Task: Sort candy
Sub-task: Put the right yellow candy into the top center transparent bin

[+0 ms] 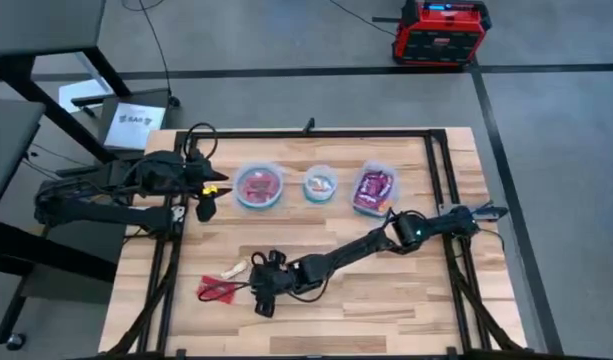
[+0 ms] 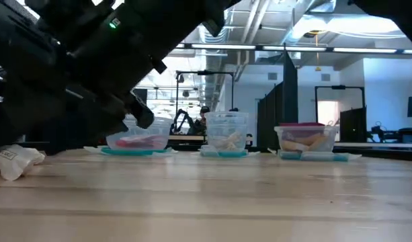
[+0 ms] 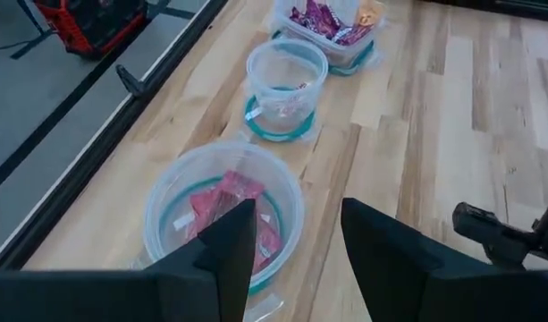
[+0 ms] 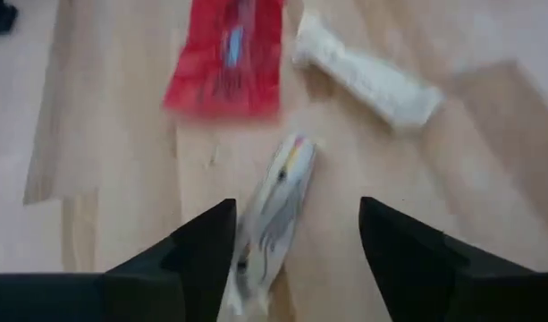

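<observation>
Loose candy lies on the table at the near left: a flat red packet (image 4: 224, 58) (image 1: 216, 290), a white stick (image 4: 367, 80) (image 1: 234, 268) and a pale wrapped piece with coloured print (image 4: 274, 215). My right gripper (image 4: 296, 246) (image 1: 261, 292) hangs open over the pale piece, one finger on each side, apart from it. My left gripper (image 3: 300, 241) (image 1: 208, 198) stands open with nothing between its fingers, just left of the round container (image 3: 224, 210) (image 1: 258, 186) that has red packets in it.
A small round container (image 1: 320, 185) (image 3: 287, 80) and a rectangular one (image 1: 373, 188) (image 3: 332, 27) with purple packets stand in a row to the right of the first. My right arm (image 1: 366, 245) stretches across the middle of the table. Bare wood lies near right.
</observation>
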You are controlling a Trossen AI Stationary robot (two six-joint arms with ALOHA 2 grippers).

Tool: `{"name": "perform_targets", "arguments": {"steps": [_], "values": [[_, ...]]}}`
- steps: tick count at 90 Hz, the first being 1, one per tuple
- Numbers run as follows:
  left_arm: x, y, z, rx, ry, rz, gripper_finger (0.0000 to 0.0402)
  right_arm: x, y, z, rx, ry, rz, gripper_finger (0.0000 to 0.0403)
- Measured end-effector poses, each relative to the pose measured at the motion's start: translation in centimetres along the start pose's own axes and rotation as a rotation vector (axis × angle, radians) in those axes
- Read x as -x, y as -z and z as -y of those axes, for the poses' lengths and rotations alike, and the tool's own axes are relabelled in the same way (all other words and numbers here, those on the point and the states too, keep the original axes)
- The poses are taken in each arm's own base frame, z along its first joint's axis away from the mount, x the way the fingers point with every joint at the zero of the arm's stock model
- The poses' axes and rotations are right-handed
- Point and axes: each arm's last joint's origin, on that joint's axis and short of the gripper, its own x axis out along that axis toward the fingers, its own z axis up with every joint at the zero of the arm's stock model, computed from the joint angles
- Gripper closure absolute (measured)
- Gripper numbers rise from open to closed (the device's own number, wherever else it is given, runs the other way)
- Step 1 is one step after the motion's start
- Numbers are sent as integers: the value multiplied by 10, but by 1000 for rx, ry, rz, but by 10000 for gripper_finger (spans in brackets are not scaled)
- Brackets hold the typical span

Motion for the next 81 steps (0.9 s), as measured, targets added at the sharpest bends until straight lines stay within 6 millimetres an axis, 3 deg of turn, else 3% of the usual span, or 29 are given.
{"name": "perform_targets", "arguments": {"steps": [15,49,65,81], "values": [[0,0,0,4,0,1,251,-12,4,18,-115,14,-76,249],[0,0,0,3,0,-1,251,-5,-16,70,58,124,-198,392],[0,0,0,3,0,1,251,30,-41,98,173,274,-242,401],[0,0,0,3,0,1,251,107,-98,139,191,394,-196,402]]}}
